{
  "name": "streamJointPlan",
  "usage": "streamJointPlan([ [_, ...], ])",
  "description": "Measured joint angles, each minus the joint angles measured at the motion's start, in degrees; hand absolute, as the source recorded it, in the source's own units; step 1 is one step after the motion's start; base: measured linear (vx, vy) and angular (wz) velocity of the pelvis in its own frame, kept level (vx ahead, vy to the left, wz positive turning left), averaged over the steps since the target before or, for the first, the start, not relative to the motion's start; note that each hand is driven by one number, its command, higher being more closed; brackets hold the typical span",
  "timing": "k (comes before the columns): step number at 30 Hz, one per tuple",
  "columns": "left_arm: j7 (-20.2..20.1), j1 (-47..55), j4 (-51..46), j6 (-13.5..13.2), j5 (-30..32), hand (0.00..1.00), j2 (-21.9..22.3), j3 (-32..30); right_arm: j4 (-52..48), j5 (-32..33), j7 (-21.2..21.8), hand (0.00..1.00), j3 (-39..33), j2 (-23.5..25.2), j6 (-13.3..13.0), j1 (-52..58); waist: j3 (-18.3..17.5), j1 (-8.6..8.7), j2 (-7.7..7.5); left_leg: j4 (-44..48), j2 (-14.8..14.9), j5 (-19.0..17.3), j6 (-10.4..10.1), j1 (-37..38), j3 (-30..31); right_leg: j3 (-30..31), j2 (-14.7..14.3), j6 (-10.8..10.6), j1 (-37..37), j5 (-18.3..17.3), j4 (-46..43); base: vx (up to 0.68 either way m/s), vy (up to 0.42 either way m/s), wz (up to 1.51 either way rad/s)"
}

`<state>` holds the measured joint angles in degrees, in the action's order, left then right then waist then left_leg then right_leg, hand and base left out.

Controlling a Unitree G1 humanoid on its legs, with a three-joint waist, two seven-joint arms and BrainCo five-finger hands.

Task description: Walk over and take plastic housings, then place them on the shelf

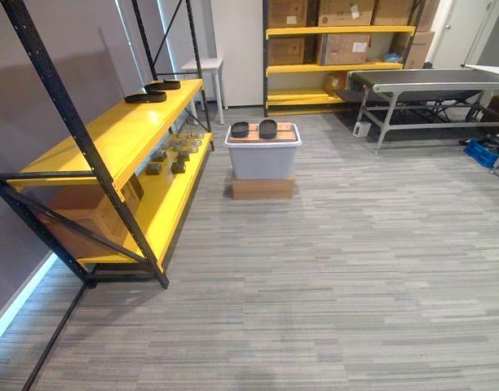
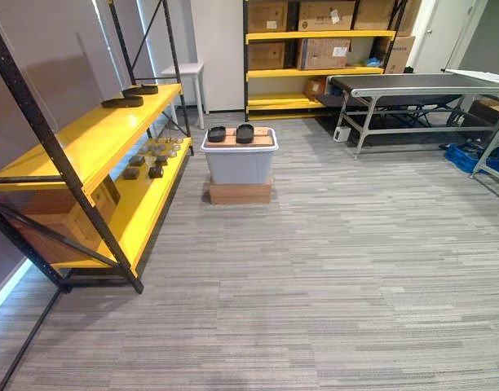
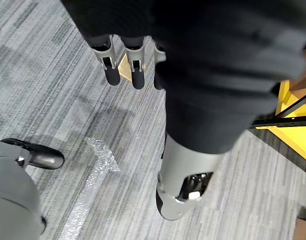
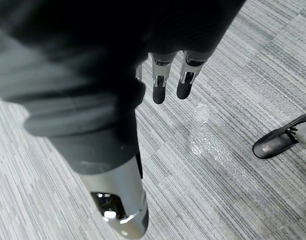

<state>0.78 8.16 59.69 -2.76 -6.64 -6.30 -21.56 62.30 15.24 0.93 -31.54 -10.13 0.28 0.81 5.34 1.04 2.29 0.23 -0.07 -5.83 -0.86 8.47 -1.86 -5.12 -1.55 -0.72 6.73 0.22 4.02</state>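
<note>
While both arms hang at your sides, the left hand (image 3: 137, 67) points its fingers (image 3: 112, 72) straight down at the grey carpet (image 3: 53, 90), fully spread and holding nothing. A shiny strip of clear tape (image 3: 95, 165) lies on the floor under those fingertips, and the yellow shelf (image 1: 127, 130) stands well away from that hand's fingers.

On the shelf's top board, far ahead of your left fingers, two black housings (image 1: 146, 97) already rest near its far end. Small dark parts (image 1: 172, 155) and a cardboard box (image 1: 78, 220) sit on the lower board.

Straight ahead, well apart from both sets of fingers, two plastic housings (image 1: 268, 128) lie side by side on cardboard in an open grey bin (image 1: 262, 160), which stands on a low wooden box (image 1: 262, 187).

Beyond it you have a far rack (image 1: 339, 67) of cartons and a conveyor table (image 1: 429, 80).

The right hand (image 4: 159, 85) also hangs with fingers (image 4: 184, 82) straight, fully spread, empty, over carpet.
</note>
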Motion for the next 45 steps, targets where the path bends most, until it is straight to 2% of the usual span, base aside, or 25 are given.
streamJointPlan([
  [3, 0.1, -0.7, -0.2, 0.0, -0.3, 0.00, 0.0, 1.9, -0.3, 0.0, -0.2, 0.00, 0.7, 0.0, 0.0, -1.2, 1.2, -0.44, 0.38, 2.7, 0.0, -1.8, 1.0, -2.4, -0.9, 0.9, 0.2, -0.8, -3.6, -2.7, -4.8, 0.02, 0.017, -0.14],
  [5, 0.1, -1.4, -0.7, 0.0, -0.5, 0.00, 0.0, 4.2, -0.8, 0.0, -0.2, 0.00, 1.5, 0.2, 0.0, -1.0, 3.0, -0.64, 0.52, 4.8, -0.1, -3.6, 2.3, -2.3, -1.4, 0.9, 1.1, -5.6, -8.2, -7.9, -17.0, 0.04, 0.061, -0.18],
  [8, 0.1, -2.3, -2.7, 0.0, -1.0, 0.00, -0.4, 7.5, -3.4, -0.1, -0.1, 0.00, 2.6, 2.3, 0.0, 1.1, 4.9, -0.52, -0.33, 6.5, -1.3, -6.5, 4.0, -0.5, -1.0, -3.4, 7.0, -3.2, -24.6, -9.3, -52.0, 0.04, 0.079, 0.00],
  [9, 0.1, -2.5, -2.8, 0.1, -1.0, 0.00, -0.4, 7.5, -3.4, -0.1, -0.1, 0.00, 2.5, 2.7, 0.0, 1.8, 5.2, -0.45, -0.19, 6.5, -1.3, -7.0, 4.3, 0.4, -0.8, -3.8, 7.9, -3.0, -26.2, -9.8, -54.6, 0.16, 0.077, 0.13],
  [12, 0.2, -5.0, -2.5, 0.2, -0.3, 0.00, -2.0, 7.4, -2.0, -0.1, -0.1, 0.00, 3.4, 4.4, 0.0, 3.2, 6.0, 1.34, -0.26, 6.0, 0.1, -9.6, 4.9, 3.3, 0.3, -8.6, 8.1, -3.6, -29.6, -10.5, -44.2, 0.34, -0.033, 0.13],
  [14, 0.2, -8.8, -2.3, 0.0, 0.9, 0.00, -3.8, 7.2, 0.0, -0.1, 0.3, 0.00, 3.4, 4.8, 0.0, 3.7, 6.7, 3.28, -0.66, 3.2, 1.6, -11.3, 3.6, 5.5, 2.5, -11.4, 5.8, -2.6, -29.4, -6.4, -23.3, 0.43, -0.141, 0.56],
  [15, 0.1, -9.2, -2.3, -0.1, 1.3, 0.00, -4.1, 7.1, 0.1, -0.1, 0.3, 0.00, 3.1, 4.8, 0.0, 4.1, 6.7, 3.86, -1.08, 2.1, 1.6, -11.6, 3.3, 6.4, 3.4, -11.3, 5.5, -2.1, -29.7, -5.7, -20.7, 0.55, -0.225, 0.66],
  [16, 0.1, -9.3, -2.2, -0.4, 1.3, 0.00, -3.4, 5.8, 0.2, -0.1, 0.2, 0.00, 1.5, 4.5, 0.0, 4.9, 6.4, 4.95, -0.33, 1.0, 3.7, -11.9, 2.6, 8.9, 4.2, -10.8, 3.7, 1.7, -29.6, -2.0, -22.6, 0.68, -0.259, 0.41],
  [18, 0.0, -8.6, -1.9, -0.3, 2.4, 0.00, -2.0, 1.8, -0.5, -0.1, 0.2, 0.00, -1.7, 5.6, 0.0, 5.7, 5.9, 4.26, -0.07, 8.7, 5.1, -11.0, 0.3, 7.8, 3.4, -10.8, 2.1, 6.2, -28.3, -1.1, -24.8, 0.76, -0.263, 0.05],
  [21, 0.0, -5.8, -2.7, 0.0, 2.4, 0.00, 2.2, -5.3, -4.0, -0.1, 0.3, 0.00, -2.5, 6.9, 0.0, 5.9, 6.3, 3.86, 0.80, 42.8, 7.4, 0.5, -9.5, -3.3, 3.8, -10.3, -1.4, 7.6, -17.4, -5.9, -20.9, 0.79, -0.214, -0.15],
  [23, -0.3, -4.5, -3.0, 0.4, 2.4, 0.00, 4.7, -8.5, -6.6, -0.1, 0.1, 0.00, -2.4, 8.7, 0.0, 5.5, 6.9, 0.80, 0.60, 69.8, 8.5, 1.1, -9.7, -15.2, 2.7, -7.0, -3.9, 8.6, -6.3, -7.9, -15.4, 0.82, -0.123, -0.52],
  [25, -0.3, -2.4, -4.0, 0.6, 2.3, 0.00, 6.1, -8.5, -7.7, -0.1, -0.1, 0.00, -0.9, 9.6, 0.0, 5.0, 6.9, -1.39, 0.29, 75.3, 7.9, -0.8, -6.9, -21.9, 1.1, -3.6, -4.1, 8.8, -0.6, -8.0, -11.8, 0.56, -0.018, -0.75],
  [27, -0.7, 1.0, -4.4, 0.8, 1.5, 0.00, 7.8, -8.5, -7.5, -0.2, -0.3, 0.00, -0.6, 10.2, 0.0, 2.1, 6.9, -4.38, -0.01, 71.2, 7.8, -4.5, -4.6, -30.3, -2.0, 2.3, -2.4, 7.9, 4.6, -9.0, -8.3, 0.59, 0.113, -1.40],
  [29, -1.1, 3.1, -3.9, 0.8, 0.0, 0.00, 8.1, -8.4, -7.3, -0.4, -0.3, 0.00, 0.2, 10.2, 0.1, -0.2, 7.2, -5.64, -0.70, 56.2, 6.5, -6.1, -4.1, -34.9, -1.4, 5.3, 1.0, 4.7, 7.8, -12.1, -6.7, 0.65, 0.230, -1.22],
  [30, -1.1, 4.9, -3.7, 0.8, -0.5, 0.00, 8.5, -8.4, -7.6, -0.4, -0.3, 0.00, 0.0, 9.8, 0.0, -0.5, 7.0, -6.02, -0.80, 35.4, 6.0, -5.2, -3.6, -34.8, -0.8, 6.5, 3.8, 2.7, 10.5, -14.9, -5.7, 0.48, 0.217, -0.57],
  [31, -1.1, 5.4, -3.8, 0.8, -0.8, 0.00, 8.6, -8.4, -7.5, -0.4, -0.5, 0.00, 0.0, 9.7, 0.0, -0.3, 6.9, -5.98, -0.70, 27.6, 5.8, -4.7, -2.9, -34.3, -0.4, 6.6, 4.4, 2.4, 12.0, -16.0, -5.4, 0.76, 0.354, -0.29],
  [32, -1.1, 6.2, -3.2, 0.9, -1.2, 0.00, 8.2, -8.0, -7.2, -0.9, -1.0, 0.00, 0.3, 9.6, 0.0, 1.3, 5.8, -6.17, -2.13, 27.0, 4.7, 3.1, 0.5, -33.8, -2.2, 6.1, 6.3, 2.2, 14.5, -17.3, -5.9, 0.68, 0.302, 0.16],
  [34, -1.0, 5.9, -3.3, 0.8, -1.2, 0.00, 6.4, -6.7, -6.8, -1.6, -1.3, 0.00, 0.2, 10.7, 0.0, 3.2, 3.7, -6.23, -4.19, 27.6, 1.5, 2.9, 2.8, -33.2, -2.7, 5.3, 8.9, 1.5, 11.3, -15.8, -15.2, 0.83, 0.335, 0.45],
  [35, -0.9, 5.4, -3.1, 0.8, -1.7, 0.00, 5.5, -6.8, -6.2, -1.7, -1.3, 0.00, -1.4, 11.0, 0.1, 3.6, 3.8, -6.23, -5.63, 27.6, -1.2, 2.0, 5.3, -29.7, -2.7, 6.2, 10.5, -3.1, 7.0, -12.3, -29.4, 0.79, 0.309, 0.49],
  [36, -0.9, 5.2, -2.9, 0.8, -2.1, 0.00, 4.9, -6.8, -6.1, -1.9, -1.3, 0.00, -2.7, 11.5, 0.0, 3.8, 4.2, -6.10, -6.49, 27.2, -2.6, 1.4, 6.2, -27.1, -2.5, 6.5, 11.4, -4.7, 5.3, -8.8, -36.5, 0.91, 0.302, 0.52],
  [37, -0.9, 4.8, -2.8, 0.8, -2.2, 0.00, 4.2, -6.8, -5.8, -2.4, -1.3, 0.00, -4.3, 12.1, 0.0, 4.6, 4.6, -5.65, -7.26, 25.8, -4.8, -0.1, 7.9, -21.2, -1.6, 7.0, 13.1, -8.1, 0.9, 4.9, -51.0, 0.73, 0.188, 0.40],
  [38, -0.9, 4.6, -2.8, 0.8, -2.3, 0.00, 4.1, -6.8, -5.5, -2.6, -1.2, 0.00, -4.2, 12.0, 0.0, 5.2, 4.6, -5.44, -7.32, 25.0, -5.6, -1.0, 8.2, -18.4, -1.0, 6.7, 13.9, -8.6, -1.8, 9.6, -57.5, 0.70, 0.155, 0.51],
  [39, -0.9, 4.5, -3.0, 0.8, -2.4, 0.00, 4.1, -6.7, -5.2, -2.7, -0.9, 0.00, -3.6, 12.1, 0.0, 6.1, 4.6, -4.78, -7.22, 24.3, -6.5, -1.5, 8.7, -14.2, 0.0, 5.5, 15.3, -8.1, -5.6, 9.0, -66.2, 0.54, 0.066, 0.60],
  [41, -0.6, 1.5, -3.3, 0.7, -2.8, 0.00, 4.6, -6.6, -5.2, -3.4, -0.4, 0.00, -2.1, 13.0, 0.0, 9.0, 4.1, -2.71, -6.31, 17.6, -6.4, -3.0, 10.0, -3.3, 5.4, 0.0, 16.4, -4.6, -16.6, 1.5, -75.7, 0.66, 0.025, 1.03],
  [45, -0.6, -4.0, -3.5, 0.7, -2.8, 0.00, 5.8, -6.2, -5.2, -3.5, -0.1, 0.00, -3.8, 13.6, -0.3, 10.3, 4.2, 0.04, -5.49, 10.6, -1.9, -6.3, 9.6, 7.2, 11.6, -8.0, 14.2, -4.9, -29.3, -6.6, -57.9, 0.78, -0.204, 0.85],
])
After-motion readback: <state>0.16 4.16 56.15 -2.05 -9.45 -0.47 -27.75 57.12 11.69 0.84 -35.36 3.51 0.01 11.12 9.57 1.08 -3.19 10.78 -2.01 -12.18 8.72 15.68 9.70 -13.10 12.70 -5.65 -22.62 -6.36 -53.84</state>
